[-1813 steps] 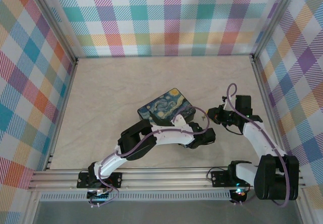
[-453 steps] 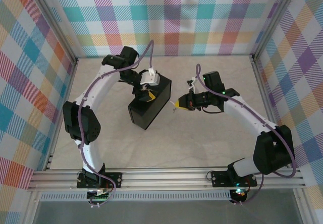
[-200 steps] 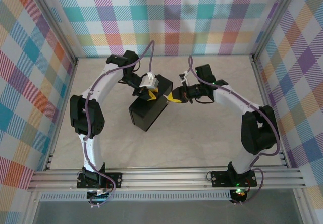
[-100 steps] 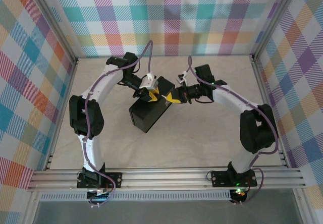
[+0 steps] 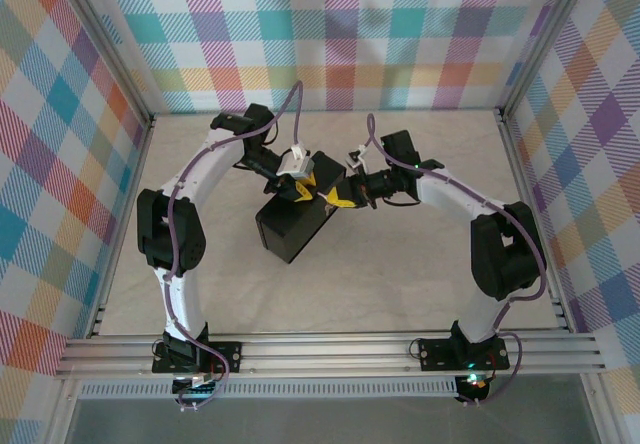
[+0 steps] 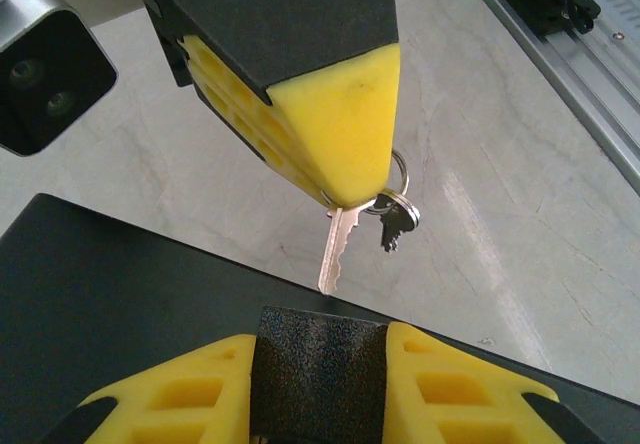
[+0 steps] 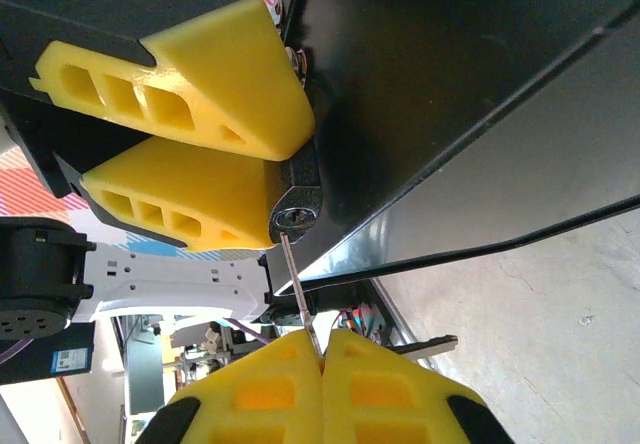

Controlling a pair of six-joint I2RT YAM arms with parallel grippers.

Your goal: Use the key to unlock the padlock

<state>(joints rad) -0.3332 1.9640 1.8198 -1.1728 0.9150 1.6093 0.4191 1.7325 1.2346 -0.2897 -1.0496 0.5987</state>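
Right gripper [image 7: 322, 349] is clenching the key [image 7: 297, 289], its tip resting at the keyhole of the padlock [image 7: 298, 202]. Left gripper [image 6: 320, 349] is grasping the padlock, which is sitting against the edge of the box [image 7: 450, 84].

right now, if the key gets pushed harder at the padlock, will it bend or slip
The key looks thin and metal, so probably stiff but liable to flex sideways. Only its head is pinched in the right gripper, so it may pivot. The spare key dangles loose and would likely swing.
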